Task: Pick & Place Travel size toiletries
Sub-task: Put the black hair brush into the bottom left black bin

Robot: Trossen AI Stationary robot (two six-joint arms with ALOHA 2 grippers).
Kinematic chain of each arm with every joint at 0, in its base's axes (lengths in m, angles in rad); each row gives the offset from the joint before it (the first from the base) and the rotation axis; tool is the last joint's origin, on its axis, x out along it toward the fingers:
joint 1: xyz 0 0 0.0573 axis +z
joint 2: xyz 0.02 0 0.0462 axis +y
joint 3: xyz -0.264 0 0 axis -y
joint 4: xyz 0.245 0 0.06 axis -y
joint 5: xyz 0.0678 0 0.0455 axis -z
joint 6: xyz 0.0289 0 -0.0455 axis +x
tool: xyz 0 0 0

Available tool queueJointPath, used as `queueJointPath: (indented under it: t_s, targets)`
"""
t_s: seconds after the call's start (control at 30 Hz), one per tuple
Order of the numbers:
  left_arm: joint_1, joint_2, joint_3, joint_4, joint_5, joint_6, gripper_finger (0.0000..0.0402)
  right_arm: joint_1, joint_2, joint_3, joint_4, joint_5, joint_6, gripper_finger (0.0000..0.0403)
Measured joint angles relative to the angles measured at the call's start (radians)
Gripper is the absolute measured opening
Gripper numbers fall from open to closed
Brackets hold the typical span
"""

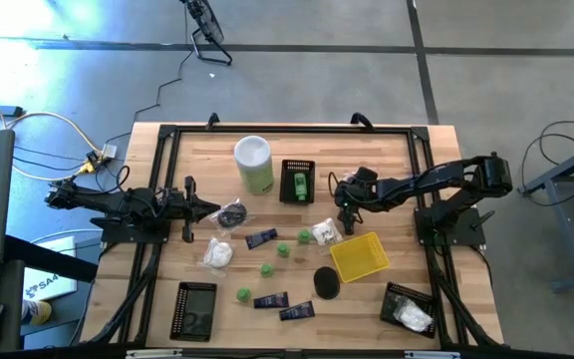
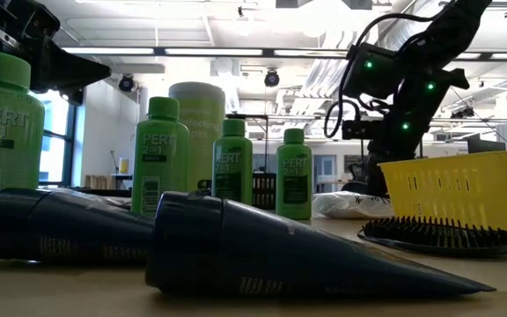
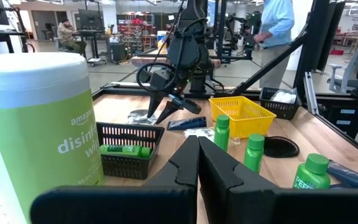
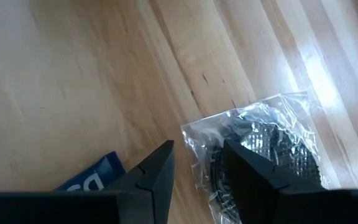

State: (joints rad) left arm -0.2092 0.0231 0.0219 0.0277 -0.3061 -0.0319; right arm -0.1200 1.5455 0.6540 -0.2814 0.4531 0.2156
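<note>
Clear packet [image 4: 272,149] with a dark round piece lies flat on worktop [image 4: 73,74]; right gripper [image 4: 197,180] points down over its edge, fingers spread. Left gripper [image 3: 197,162] pressed together.

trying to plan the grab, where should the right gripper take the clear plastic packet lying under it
Probably at the crinkled near edge of the clear plastic packet, coming straight down from above. It lies flat on the table, so only its loose, raised film offers a pinch. The right gripper hangs over that edge with its jaws apart.
</note>
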Motion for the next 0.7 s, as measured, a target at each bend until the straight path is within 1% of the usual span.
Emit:
queueJointPath:
  t_s: [0.23,0.5,0.7]
  targets:
    - [0.000,0.000,0.000,0.000,0.000,0.000,0.0003,-0.040,0.000,0.000,-0.003,-0.031,0.027,0.0084]
    - [0.000,0.000,0.000,0.000,-0.001,0.000,0.0003,-0.046,0.000,0.000,-0.003,-0.060,0.043,0.0011]
    - [0.000,0.000,0.000,0.000,-0.001,0.000,0.0003,-0.046,0.000,0.000,0.002,-0.063,0.080,0.0002]
